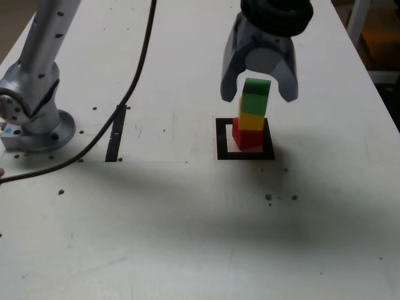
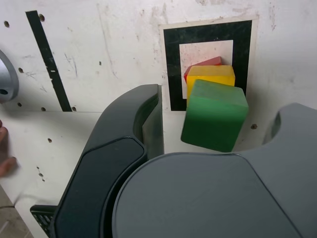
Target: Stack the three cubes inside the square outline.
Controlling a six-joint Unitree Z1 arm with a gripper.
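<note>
Inside square outline (image 1: 245, 155), three stacked cubes (image 1: 252, 113)

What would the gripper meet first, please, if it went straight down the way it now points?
Most likely the green cube topping the stack: the open gripper hangs around it, fingers apart from its sides. The palm would probably meet its top, though depth is unclear.
</note>
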